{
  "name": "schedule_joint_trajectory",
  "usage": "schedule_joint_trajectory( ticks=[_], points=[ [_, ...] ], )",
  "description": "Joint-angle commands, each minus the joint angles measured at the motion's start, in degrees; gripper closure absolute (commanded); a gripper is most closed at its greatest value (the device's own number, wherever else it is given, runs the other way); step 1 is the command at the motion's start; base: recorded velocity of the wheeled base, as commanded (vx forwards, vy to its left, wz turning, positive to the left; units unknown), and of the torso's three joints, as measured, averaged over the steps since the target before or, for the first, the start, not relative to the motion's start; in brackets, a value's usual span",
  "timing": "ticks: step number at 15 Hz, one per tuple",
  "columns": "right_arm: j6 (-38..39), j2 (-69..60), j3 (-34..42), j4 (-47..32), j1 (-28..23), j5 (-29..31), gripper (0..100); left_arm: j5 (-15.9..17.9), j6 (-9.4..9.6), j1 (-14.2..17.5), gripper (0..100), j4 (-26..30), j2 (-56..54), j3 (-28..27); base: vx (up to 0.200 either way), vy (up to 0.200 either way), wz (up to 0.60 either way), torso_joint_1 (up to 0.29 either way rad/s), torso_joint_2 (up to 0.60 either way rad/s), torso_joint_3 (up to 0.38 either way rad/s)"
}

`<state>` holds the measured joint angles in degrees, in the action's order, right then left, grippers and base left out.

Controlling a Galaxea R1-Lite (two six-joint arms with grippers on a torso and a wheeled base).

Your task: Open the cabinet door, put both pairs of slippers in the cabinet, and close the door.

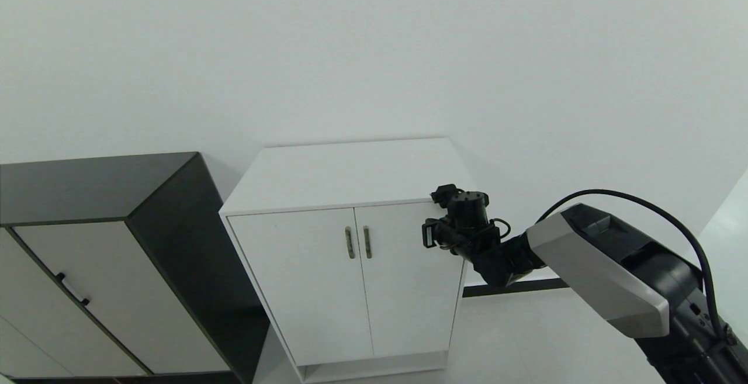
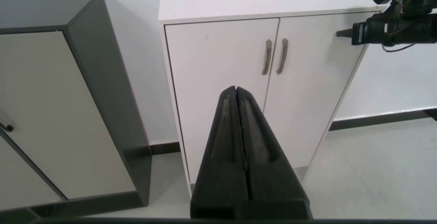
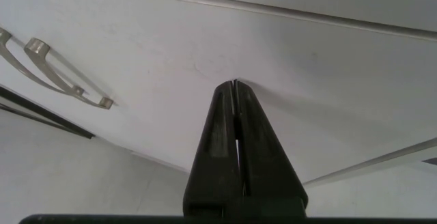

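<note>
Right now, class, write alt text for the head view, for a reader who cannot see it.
A white two-door cabinet stands with both doors shut, and the right gripper is at the upper right corner of its right door. A dark-sided cabinet stands beside it on the robot's left.

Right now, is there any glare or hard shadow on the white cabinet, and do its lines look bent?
Head view: even light, no glare on the white cabinet, soft shadow on the wall at its left; its sides slant inward toward the floor. Right wrist view: soft shadow on the door, right of the fingertips.
</note>
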<state>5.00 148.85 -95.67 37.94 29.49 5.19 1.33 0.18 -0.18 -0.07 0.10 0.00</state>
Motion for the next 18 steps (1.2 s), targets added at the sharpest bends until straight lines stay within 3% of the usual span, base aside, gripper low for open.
schedule_joint_trajectory(
  ticks=[1,11,16,18],
  points=[
    [0.0,0.4,-0.4,0.0,0.0,0.0,100,0.0,-0.01,0.0,100,0.0,0.0,0.0,0.000,0.000,0.00,0.000,0.00,0.000],
    [0.0,1.7,-2.3,0.2,0.0,0.2,100,0.0,-0.01,0.0,100,0.0,0.0,0.0,0.000,0.000,0.00,0.000,0.00,0.000],
    [0.0,-9.1,11.2,4.7,2.0,4.6,100,0.0,0.08,0.0,100,0.0,0.0,0.0,0.000,0.000,0.00,0.000,0.00,0.000],
    [0.1,-17.3,24.8,9.8,2.5,9.7,100,0.0,-0.01,0.0,100,0.0,0.0,0.0,0.000,0.000,0.00,0.000,0.00,0.000]
  ],
)
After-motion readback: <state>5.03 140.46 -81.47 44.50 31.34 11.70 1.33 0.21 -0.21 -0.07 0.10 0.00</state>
